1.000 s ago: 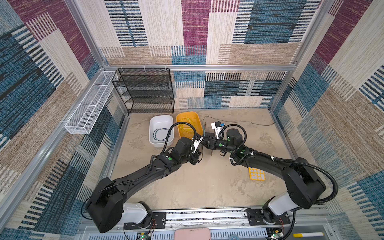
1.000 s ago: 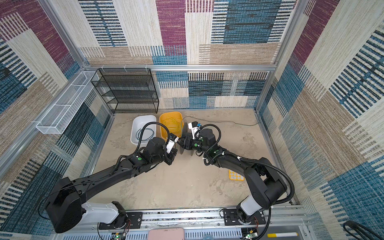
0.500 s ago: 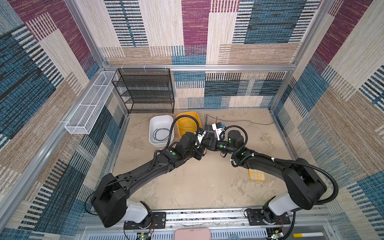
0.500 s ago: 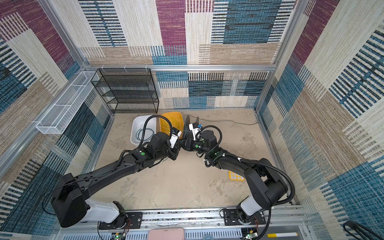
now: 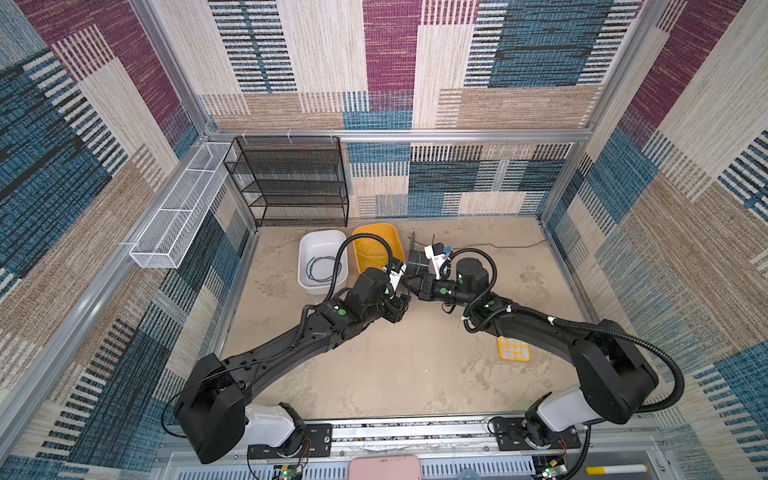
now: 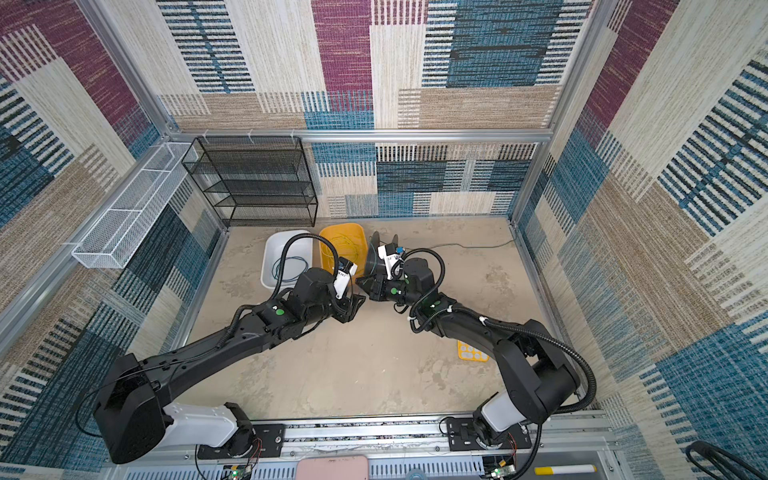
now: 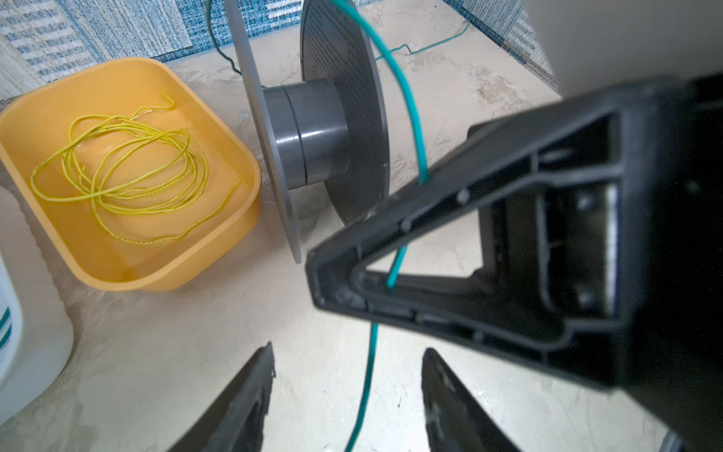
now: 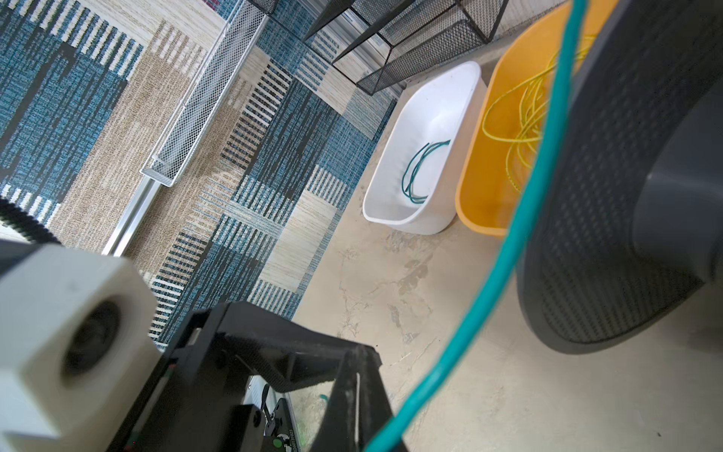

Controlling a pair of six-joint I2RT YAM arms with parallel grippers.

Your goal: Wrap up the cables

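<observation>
Three cables show. The yellow cable (image 7: 129,164) lies loose in the yellow tub (image 7: 187,274), and a third cable (image 8: 409,176) lies in the white tub (image 5: 322,243). The teal cable (image 7: 410,117) is the one being worked.

In a top view the spool (image 5: 415,262) stands on edge, with the yellow tub at its 9 o'clock and the white tub beyond that. Both grippers meet at its 6 o'clock. The teal cable comes down past a flange into the right gripper (image 7: 336,285), whose jaws are pinched tight on it. Below that it hangs between the parted fingers of the left gripper (image 7: 348,348), which grips nothing.

The hub looks bare, so winding seems barely begun. To do the step well, the right gripper should hold the line taut while the left closes on the slack below. Then the cable should be led between the flanges onto the hub, not over a rim.

The left arm (image 5: 291,353) stretches low from 7 o'clock toward 1, elbow sharply bent. The right arm (image 5: 540,324) reaches from 5 toward 10, elbow bent.
</observation>
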